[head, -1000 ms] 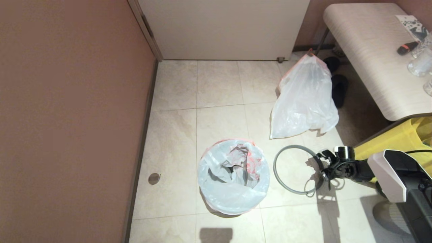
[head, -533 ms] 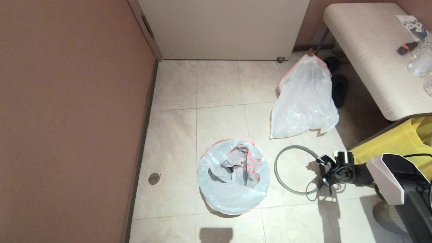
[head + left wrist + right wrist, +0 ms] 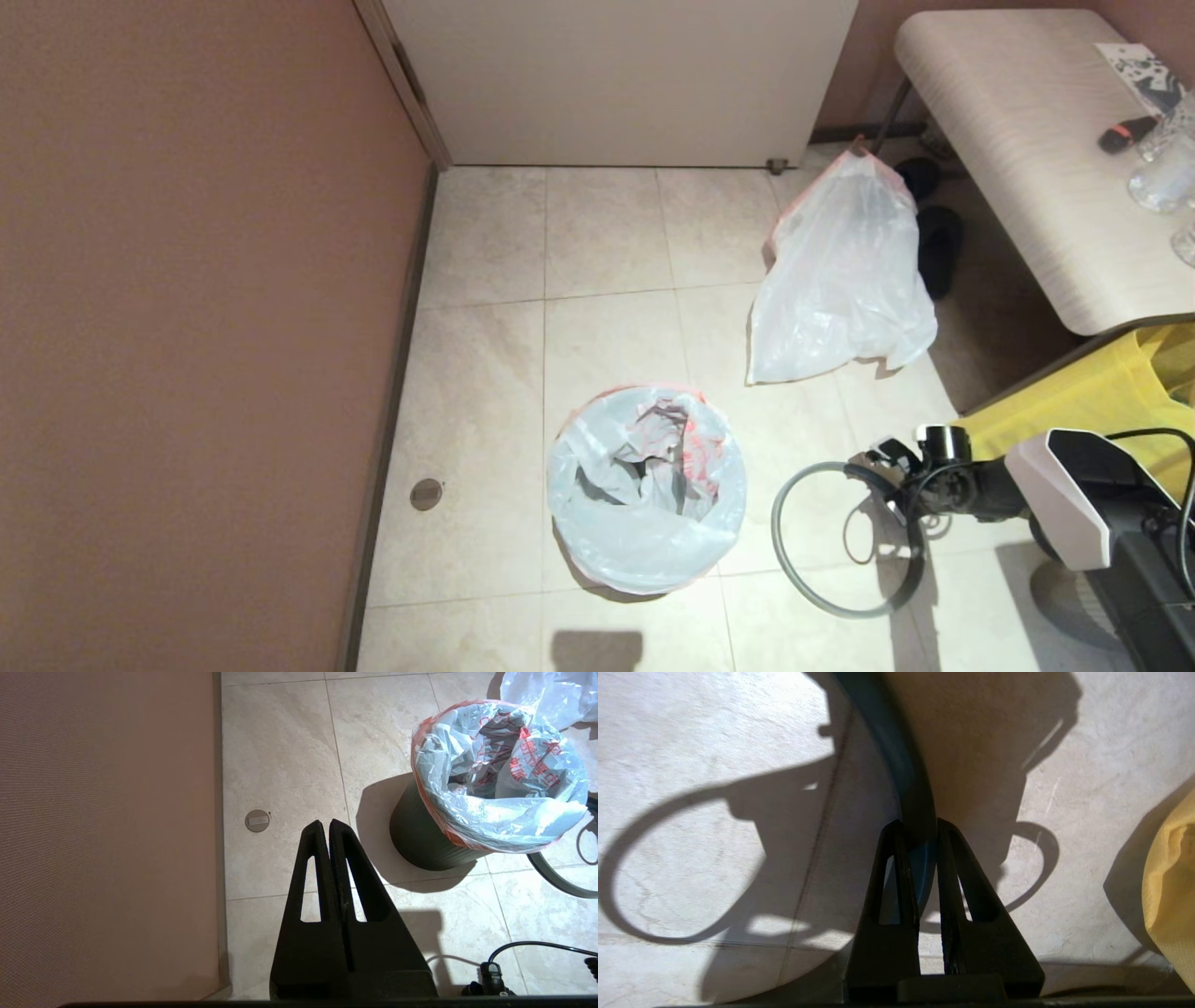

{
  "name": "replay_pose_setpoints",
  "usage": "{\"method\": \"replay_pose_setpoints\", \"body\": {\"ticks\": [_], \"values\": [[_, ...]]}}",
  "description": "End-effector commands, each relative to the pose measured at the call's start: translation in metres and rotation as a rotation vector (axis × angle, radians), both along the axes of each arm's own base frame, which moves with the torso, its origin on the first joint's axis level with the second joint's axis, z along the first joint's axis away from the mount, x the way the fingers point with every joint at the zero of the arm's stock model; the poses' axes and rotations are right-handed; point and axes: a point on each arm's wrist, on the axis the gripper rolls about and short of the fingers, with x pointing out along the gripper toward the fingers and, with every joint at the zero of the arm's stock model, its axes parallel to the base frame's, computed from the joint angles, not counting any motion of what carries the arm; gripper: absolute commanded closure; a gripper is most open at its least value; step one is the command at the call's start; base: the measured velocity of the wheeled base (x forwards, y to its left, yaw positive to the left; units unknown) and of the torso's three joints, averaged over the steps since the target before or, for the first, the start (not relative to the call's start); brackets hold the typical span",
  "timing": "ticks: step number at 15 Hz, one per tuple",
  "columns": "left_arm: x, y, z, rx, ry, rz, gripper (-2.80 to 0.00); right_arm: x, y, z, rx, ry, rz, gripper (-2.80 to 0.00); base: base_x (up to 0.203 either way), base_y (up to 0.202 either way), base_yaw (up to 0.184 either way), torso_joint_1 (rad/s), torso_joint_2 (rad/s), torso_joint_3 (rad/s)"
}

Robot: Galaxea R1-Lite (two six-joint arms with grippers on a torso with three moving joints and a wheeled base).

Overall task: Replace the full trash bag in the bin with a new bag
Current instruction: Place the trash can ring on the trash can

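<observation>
The bin (image 3: 420, 835), round and black, stands on the tile floor with the new bag (image 3: 644, 485) (image 3: 495, 774) lining it, its orange hem folded over the lip. The full trash bag (image 3: 840, 271) stands farther back near the bench. My right gripper (image 3: 901, 476) (image 3: 920, 826) is shut on the thin grey ring (image 3: 775, 537) (image 3: 915, 788) and holds it tilted, to the right of the bin. In the left wrist view my left gripper (image 3: 325, 823) hangs shut and empty above the floor, left of the bin.
A brown wall (image 3: 187, 327) runs along the left and a white door (image 3: 616, 75) closes the back. A bench (image 3: 1027, 140) with glasses stands at the back right, black slippers (image 3: 938, 247) beneath it. A yellow fabric bag (image 3: 1102, 383) sits beside my right arm. A floor drain (image 3: 426, 494) lies near the wall.
My right gripper has shut on the grey ring and shifted it, so it now shows nearer me and tilted. The bin and both bags have not moved.
</observation>
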Motion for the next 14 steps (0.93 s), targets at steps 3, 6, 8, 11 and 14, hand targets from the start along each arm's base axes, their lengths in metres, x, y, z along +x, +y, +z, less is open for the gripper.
{"method": "replay_pose_setpoints", "body": {"ticks": [3,6,8,11,14], "values": [[0.000,0.000,0.000,-0.001,0.001,0.000,0.00,0.004,0.001,0.023,0.014,-0.035,-0.001,0.00,0.000,0.000,0.000,0.000,0.00,0.000],[0.000,0.000,0.000,-0.001,0.002,0.000,0.00,0.008,0.006,0.041,0.029,-0.071,-0.007,0.00,0.000,0.000,0.000,0.000,0.00,0.000],[0.000,0.000,0.000,0.000,0.002,0.000,0.00,0.012,0.013,0.065,0.113,-0.132,-0.037,0.00,0.000,0.000,0.000,0.000,0.00,0.000],[0.000,0.000,0.000,-0.001,0.001,0.000,0.00,0.018,0.018,0.126,0.389,-0.265,-0.093,0.00,0.000,0.000,0.000,0.000,0.00,0.000],[0.000,0.000,0.000,0.000,0.001,0.000,0.00,0.017,0.020,0.172,0.500,-0.348,-0.106,0.00,0.000,0.000,0.000,0.000,0.00,0.000]]}}
